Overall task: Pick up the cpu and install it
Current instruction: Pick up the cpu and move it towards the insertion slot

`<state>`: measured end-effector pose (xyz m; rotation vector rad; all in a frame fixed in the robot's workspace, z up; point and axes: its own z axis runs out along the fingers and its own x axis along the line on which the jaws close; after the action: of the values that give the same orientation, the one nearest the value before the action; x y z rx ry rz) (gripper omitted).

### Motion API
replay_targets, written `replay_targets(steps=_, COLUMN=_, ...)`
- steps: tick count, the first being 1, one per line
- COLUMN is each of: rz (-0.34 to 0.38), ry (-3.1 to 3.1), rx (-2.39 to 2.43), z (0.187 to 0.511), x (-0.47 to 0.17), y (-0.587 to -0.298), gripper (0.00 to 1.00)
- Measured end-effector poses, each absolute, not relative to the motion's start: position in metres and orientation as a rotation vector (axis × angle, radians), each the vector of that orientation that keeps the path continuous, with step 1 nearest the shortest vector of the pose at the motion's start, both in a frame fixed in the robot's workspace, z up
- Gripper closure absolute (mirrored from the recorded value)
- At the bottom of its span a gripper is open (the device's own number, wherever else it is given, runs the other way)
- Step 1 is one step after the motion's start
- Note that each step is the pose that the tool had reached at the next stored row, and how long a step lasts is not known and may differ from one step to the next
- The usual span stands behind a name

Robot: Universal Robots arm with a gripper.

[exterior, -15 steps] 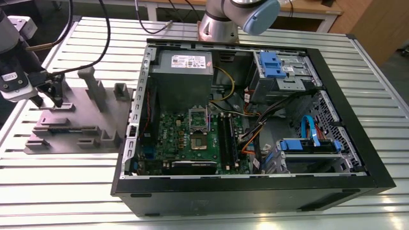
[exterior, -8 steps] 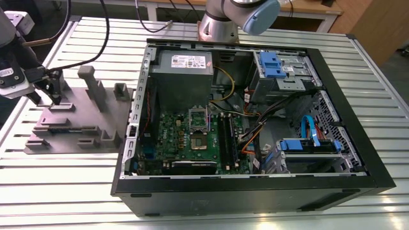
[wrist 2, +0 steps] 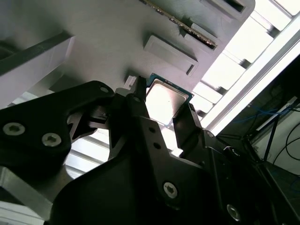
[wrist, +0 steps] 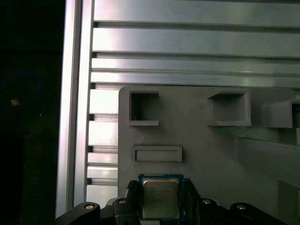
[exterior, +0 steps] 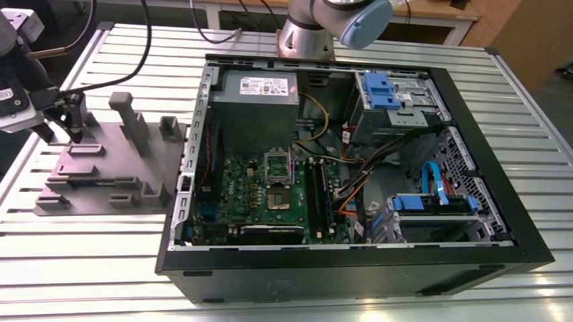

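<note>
First wrist view: hand (wrist: 161,188) flanks cpu (wrist: 161,200) and grips it.

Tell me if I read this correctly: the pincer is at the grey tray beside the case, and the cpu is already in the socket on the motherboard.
Not quite. The pincer is at the grey tray beside the case, but the cpu is not in the socket. Both wrist views show it at the pincer, over the tray.

Slatted silvery metal table (exterior: 90,268) under bright glare, brown wooden furniture (exterior: 528,40) beyond its far edge
</note>
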<state>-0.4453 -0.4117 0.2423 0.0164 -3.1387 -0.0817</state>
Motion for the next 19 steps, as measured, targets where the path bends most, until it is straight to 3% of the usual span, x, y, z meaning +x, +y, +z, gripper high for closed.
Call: replay_targets(steps=19, rz=-0.082, ry=-3.139, rx=0.016, z=0.269, x=-0.445, y=-0.412, gripper=0.53)
